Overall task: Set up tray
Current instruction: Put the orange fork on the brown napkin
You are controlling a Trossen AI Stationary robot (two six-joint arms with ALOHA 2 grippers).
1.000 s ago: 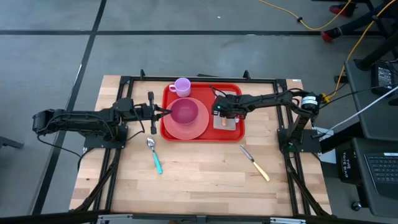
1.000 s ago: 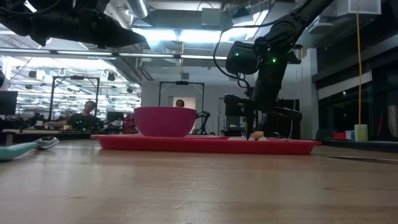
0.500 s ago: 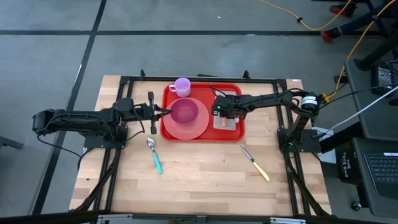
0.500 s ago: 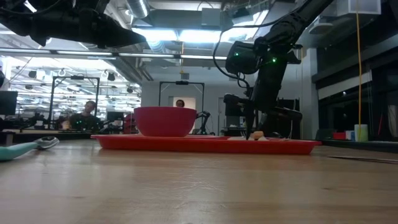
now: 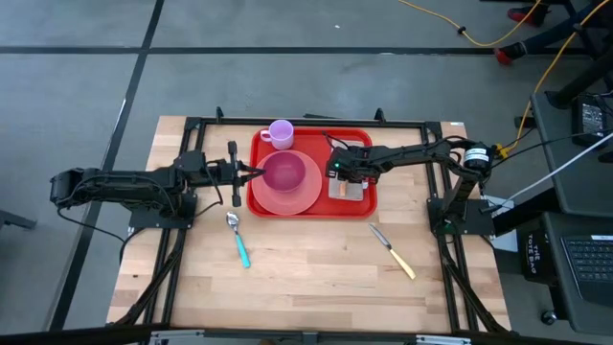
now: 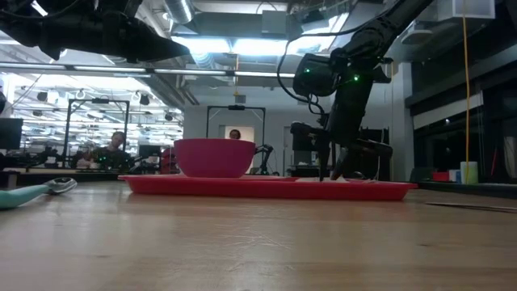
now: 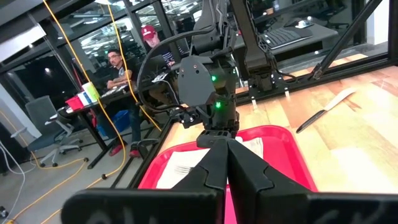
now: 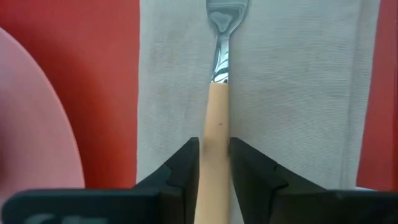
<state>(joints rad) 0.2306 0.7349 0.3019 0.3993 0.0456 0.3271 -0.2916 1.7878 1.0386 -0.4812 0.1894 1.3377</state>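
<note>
The red tray lies mid-table. It carries a pink plate with a bowl, a lilac cup and a white napkin. A fork with a tan handle lies on the napkin. My right gripper stands over the napkin, pointing down, part open around the fork. My left gripper is shut and touches nothing. It hovers level at the tray's left rim, beside the plate. My right gripper straddles the fork's tan handle, loose between the two fingers. The fingers come from above and lie along the handle. The fork lies flat along the napkin, its metal head pointing away from the fingers.
A teal-handled spoon lies on the bare wood near the tray's near-left corner. A knife with a pale handle lies near its near-right corner. The near half of the table is open wood. People sit in the room beyond.
The right gripper has opened slightly. The fork's tan handle showed above the tray's rim in the low view and now lies behind it. The left arm has kept still.
</note>
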